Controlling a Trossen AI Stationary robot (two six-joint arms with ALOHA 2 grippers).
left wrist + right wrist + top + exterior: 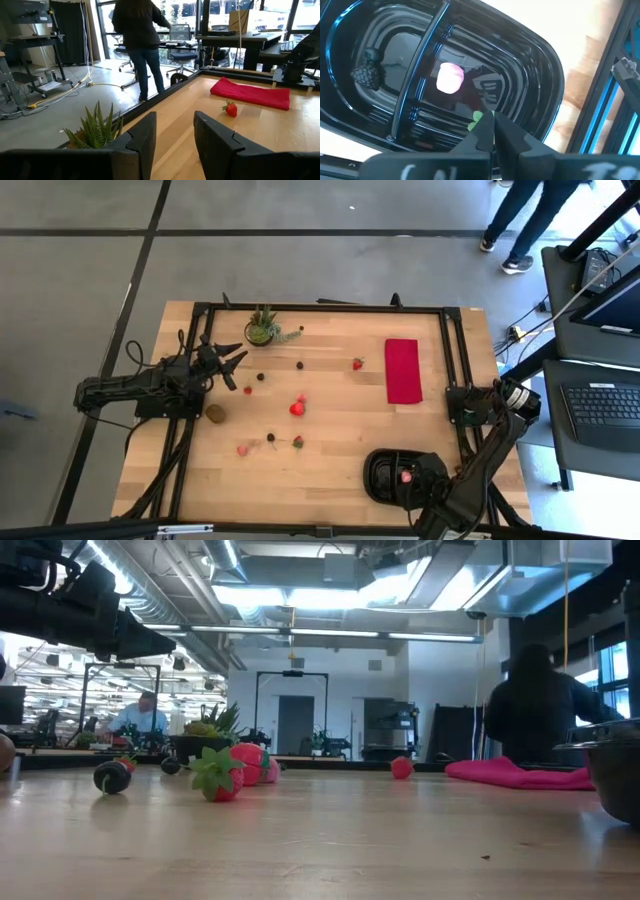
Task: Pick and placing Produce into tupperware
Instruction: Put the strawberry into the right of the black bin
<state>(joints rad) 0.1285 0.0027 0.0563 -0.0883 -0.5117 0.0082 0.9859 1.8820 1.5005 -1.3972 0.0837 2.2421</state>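
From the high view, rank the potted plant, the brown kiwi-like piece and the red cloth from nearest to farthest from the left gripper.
Measured from the left gripper, at the table's left side:
1. Potted plant, near the far edge; too close to call against the next.
2. Brown kiwi-like piece, nearer the front edge.
3. Red cloth, far across on the right.

Two dark arms w/ blocky black fingers (145,145).

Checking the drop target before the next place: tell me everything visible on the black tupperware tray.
The tupperware is a glossy black plastic tray, rounded-oval, with ribbed, stepped walls and a raised divider making two compartments. It sits flat on the wooden table's near right part. One compartment holds a dark blackberry; the other holds a pale pink piece and something green at the right gripper, which hangs shut just above that compartment. Whether the fingers touch the tray cannot be told.
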